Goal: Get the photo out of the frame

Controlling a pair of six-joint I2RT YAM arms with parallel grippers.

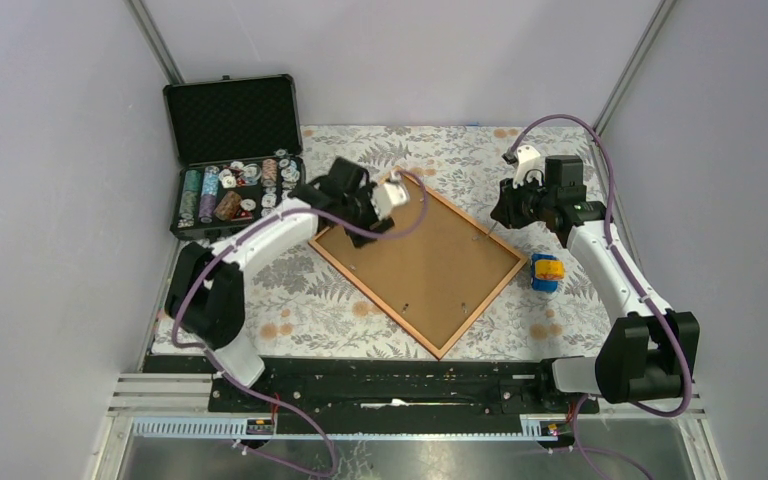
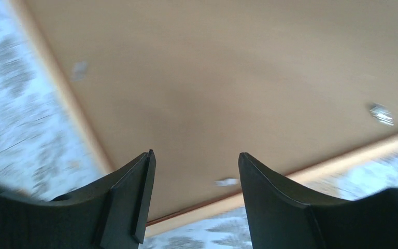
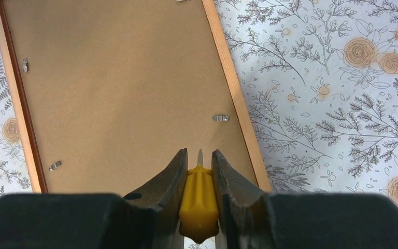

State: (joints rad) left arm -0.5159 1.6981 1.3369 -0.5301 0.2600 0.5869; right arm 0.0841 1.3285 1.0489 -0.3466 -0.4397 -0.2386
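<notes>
The frame (image 1: 374,300) lies face down on the floral cloth, its brown backing board (image 1: 425,262) up, so the photo is hidden. Small metal clips (image 3: 220,118) sit along the board's edges. My left gripper (image 1: 380,205) hovers over the frame's far left corner, open, with nothing between its fingers (image 2: 134,197); below them show the board (image 2: 228,78) and the frame's border (image 2: 331,166). My right gripper (image 1: 500,213) is at the frame's far right corner, shut on a yellow-handled screwdriver (image 3: 199,202). Its metal tip points at the board (image 3: 119,93) near the border (image 3: 236,98).
An open black case (image 1: 235,165) with poker chips stands at the back left, close to my left arm. A small blue and yellow object (image 1: 547,272) lies just right of the frame. The floral tablecloth (image 1: 290,300) covers the table.
</notes>
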